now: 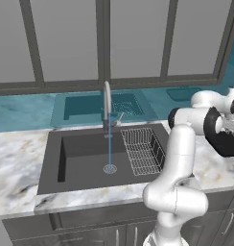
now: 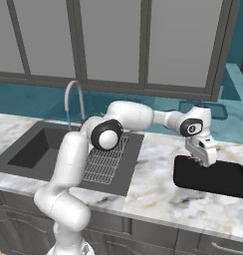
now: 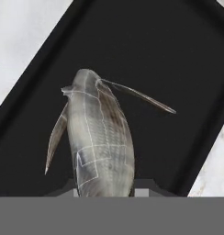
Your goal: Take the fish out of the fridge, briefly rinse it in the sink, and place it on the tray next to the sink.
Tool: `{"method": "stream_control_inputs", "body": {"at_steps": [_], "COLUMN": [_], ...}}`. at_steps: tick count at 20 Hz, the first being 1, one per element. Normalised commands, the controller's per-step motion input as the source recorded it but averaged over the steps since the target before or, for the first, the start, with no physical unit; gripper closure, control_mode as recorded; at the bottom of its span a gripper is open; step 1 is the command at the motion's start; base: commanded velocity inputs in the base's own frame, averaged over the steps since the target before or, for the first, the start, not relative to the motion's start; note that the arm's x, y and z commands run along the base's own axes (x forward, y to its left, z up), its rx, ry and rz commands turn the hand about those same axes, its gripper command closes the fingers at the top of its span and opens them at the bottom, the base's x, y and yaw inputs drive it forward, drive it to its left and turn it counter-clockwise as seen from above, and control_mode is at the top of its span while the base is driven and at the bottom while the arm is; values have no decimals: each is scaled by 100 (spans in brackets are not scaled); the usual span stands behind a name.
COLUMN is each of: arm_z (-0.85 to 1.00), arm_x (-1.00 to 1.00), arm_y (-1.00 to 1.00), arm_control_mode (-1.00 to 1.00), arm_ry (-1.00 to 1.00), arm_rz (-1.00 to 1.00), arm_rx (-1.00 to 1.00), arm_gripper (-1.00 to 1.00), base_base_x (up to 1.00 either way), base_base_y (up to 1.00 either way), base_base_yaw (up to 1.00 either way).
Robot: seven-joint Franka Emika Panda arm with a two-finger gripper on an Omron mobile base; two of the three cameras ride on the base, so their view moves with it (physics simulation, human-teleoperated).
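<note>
Now the marble desk (image 2: 158,194) carries the dark sink (image 1: 85,161) at its left, faucet (image 1: 107,103) running a thin stream, and the black tray (image 2: 213,175) to its right. Over the tray's left edge hangs the hand (image 2: 207,160), pinching the grey fish (image 3: 101,137) just above the tray.

The white arm rises from its base, bends at a dark elbow joint and reaches out sideways to the robot's right, the forearm running roughly level. At its end the wrist turns downward, so the gripper (image 2: 205,158) points nearly straight down (the hand view looks along it from above). Its fingers are closed on the fish (image 3: 101,137), whose grey, scaled body lies lengthwise between them.
</note>
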Motion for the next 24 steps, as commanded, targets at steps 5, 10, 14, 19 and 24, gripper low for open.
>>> {"method": "stream_control_inputs", "body": {"at_steps": [5, 10, 14, 19, 24], "arm_z": [-67, -28, 0, 21, 54], "arm_x": [22, 37, -14, -99, -100], "arm_y": [-18, -11, 0, -29, -28], "arm_control_mode": [-100, -100, -100, -100, -100], "arm_ry": [0, -1, 1, -2, -13], "arm_rz": [0, 0, 0, -15, -17], "arm_rx": [4, 0, 0, 10, 11], "arm_gripper": [100, -100, -100, -100, -100], "base_base_x": [0, 0, 0, 0, 0], "base_base_y": [0, 0, 0, 0, 0], "base_base_yaw": [0, 0, 0, 0, 0]}}
